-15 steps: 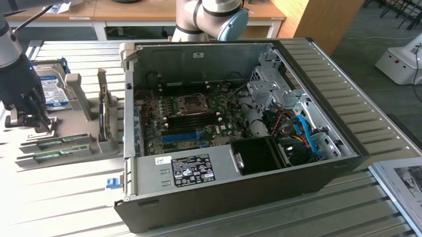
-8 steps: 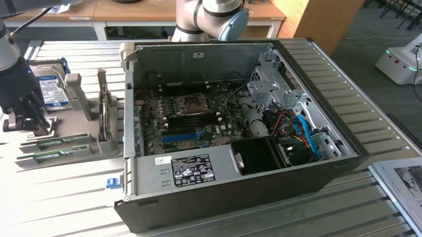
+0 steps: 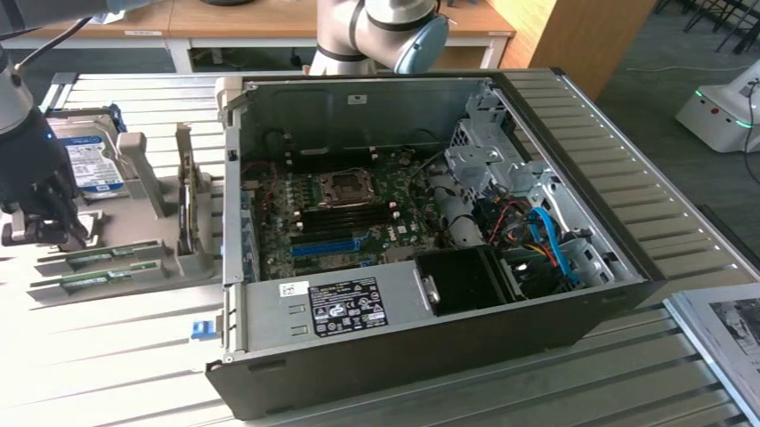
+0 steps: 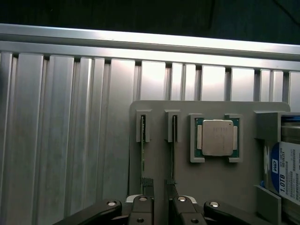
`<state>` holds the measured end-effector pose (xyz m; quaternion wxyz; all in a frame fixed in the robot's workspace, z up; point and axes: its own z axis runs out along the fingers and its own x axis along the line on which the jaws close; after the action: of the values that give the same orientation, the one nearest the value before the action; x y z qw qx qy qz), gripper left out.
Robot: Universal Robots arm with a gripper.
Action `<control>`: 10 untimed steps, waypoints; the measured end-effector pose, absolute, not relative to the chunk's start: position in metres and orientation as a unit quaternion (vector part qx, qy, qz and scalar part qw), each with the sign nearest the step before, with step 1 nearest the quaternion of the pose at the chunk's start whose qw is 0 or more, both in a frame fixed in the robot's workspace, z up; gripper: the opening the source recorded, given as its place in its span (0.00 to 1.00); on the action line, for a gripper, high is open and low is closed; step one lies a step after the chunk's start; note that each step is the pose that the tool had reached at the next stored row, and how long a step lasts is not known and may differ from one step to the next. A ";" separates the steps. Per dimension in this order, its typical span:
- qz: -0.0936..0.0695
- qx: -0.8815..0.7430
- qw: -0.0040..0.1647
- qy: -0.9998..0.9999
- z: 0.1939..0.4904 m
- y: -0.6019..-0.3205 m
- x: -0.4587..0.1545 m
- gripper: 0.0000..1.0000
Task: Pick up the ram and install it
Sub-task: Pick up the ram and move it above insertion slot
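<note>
Two ram sticks (image 4: 142,150) parked on edge in the grey holder's (image 4: 159,110) slots, apparently to offer thin upper edges for pinching, beside the open computer case (image 3: 416,356); gripper (image 4: 159,183) poised just above them, slightly open and empty, likely to straddle one.

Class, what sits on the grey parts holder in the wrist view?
On the holder: two RAM sticks on edge in slots, a CPU in its recess, a hard drive. The open claw covers the sticks' near ends.
</note>
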<state>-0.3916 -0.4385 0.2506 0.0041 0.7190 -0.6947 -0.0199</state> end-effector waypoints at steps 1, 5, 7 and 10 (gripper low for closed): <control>-0.020 0.719 0.004 -0.695 0.251 -0.440 -0.392 0.24; -0.020 0.719 0.004 -0.695 0.251 -0.444 -0.392 0.24; -0.020 0.719 0.004 -0.695 0.251 -0.446 -0.392 0.24; -0.020 0.719 0.004 -0.695 0.251 -0.447 -0.392 0.24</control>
<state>-0.3916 -0.4469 0.2507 0.0041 0.7190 -0.6947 -0.0199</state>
